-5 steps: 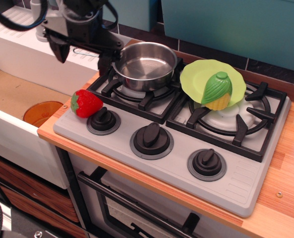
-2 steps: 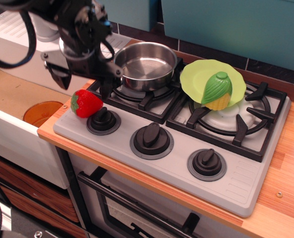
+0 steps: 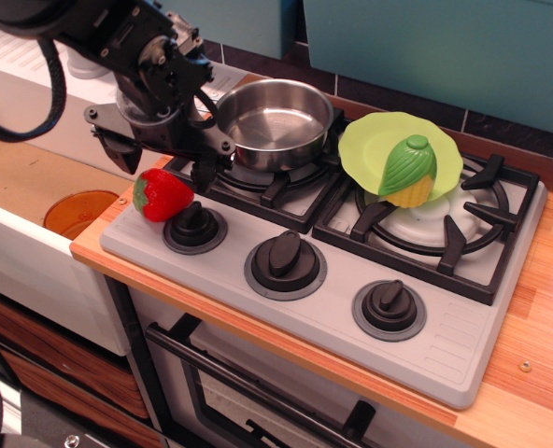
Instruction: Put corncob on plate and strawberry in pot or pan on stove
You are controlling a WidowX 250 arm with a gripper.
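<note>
Behind claw (image 3: 163, 161), pot (image 3: 275, 121) handle hidden.

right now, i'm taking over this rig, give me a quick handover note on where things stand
Gripper: open and empty, fingers spread just above the strawberry.
Strawberry: on the grey stove at its front left corner, beside the left knob, not grasped.
Corncob: on the green plate, over the right burner. Done.
Pot: empty, on the left burner.
Left: close on the strawberry, lift it and drop it into the pot.
</note>
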